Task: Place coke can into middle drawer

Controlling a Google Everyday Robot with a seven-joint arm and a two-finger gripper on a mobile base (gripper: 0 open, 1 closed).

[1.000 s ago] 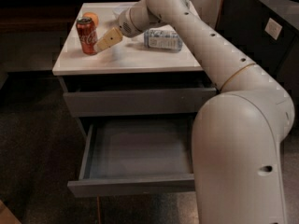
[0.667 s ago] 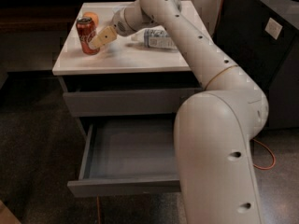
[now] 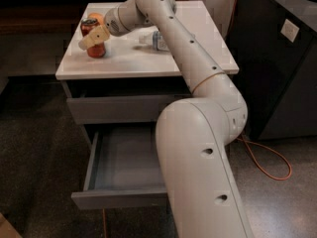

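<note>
One white jointed robot arm [image 3: 190, 63] reaches across the white square tabletop [image 3: 124, 63] to its far left corner. The gripper [image 3: 94, 37], pale yellow, sits at the small red aluminium coke can [image 3: 96, 50] and overlaps its front face. Whether the gripper is spread or closed on the can cannot be told. The can stands upright on the tabletop, just in front of a round orange fruit [image 3: 97, 17]. A clear plastic bottle with a pale blue label [image 3: 157, 39] lies on its side, partly hidden behind the arm. Below a closed grey drawer front [image 3: 124, 109], the dark grey middle drawer [image 3: 124, 170] is pulled out
</note>
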